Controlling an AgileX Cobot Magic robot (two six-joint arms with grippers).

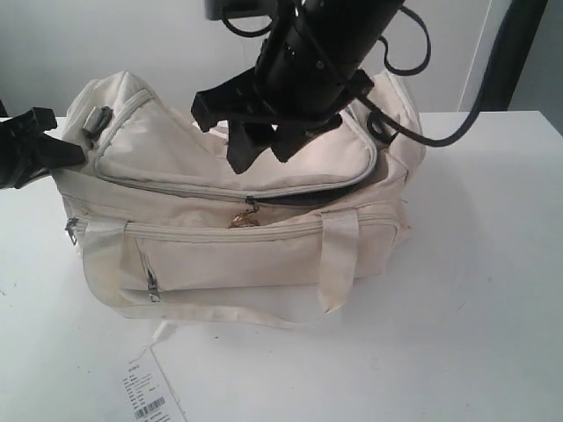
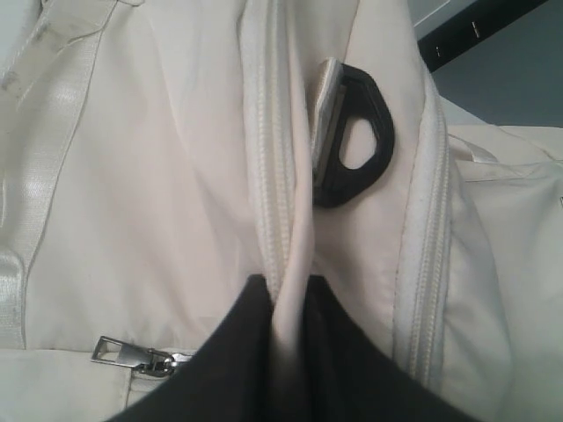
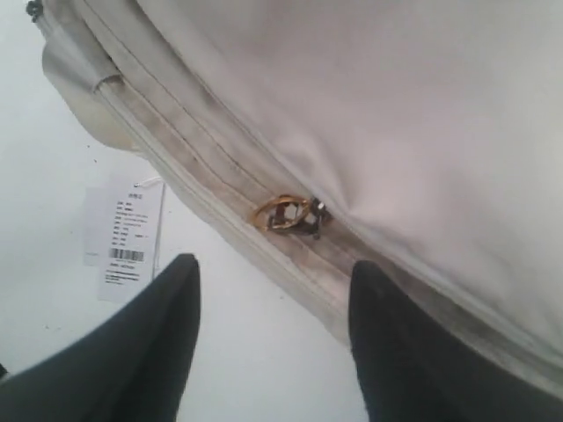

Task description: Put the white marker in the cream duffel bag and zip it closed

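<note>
Right gripper [image 1: 264, 158]: fingers spread, poised over the zip pull [image 3: 290, 214] at frame centre. Left gripper [image 2: 283, 303]: fingers pinching a fold of the cream duffel bag [image 1: 220, 255]. White marker: not visible in any view. Risk: the fingers close beside the small pull, miss it, and the bag does not zip shut.

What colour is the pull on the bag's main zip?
Gold-toned pull with a dark slider; right wrist view shows it best.

cream duffel bag [image 1: 220, 255] upright, zip seemingly part-open
</note>
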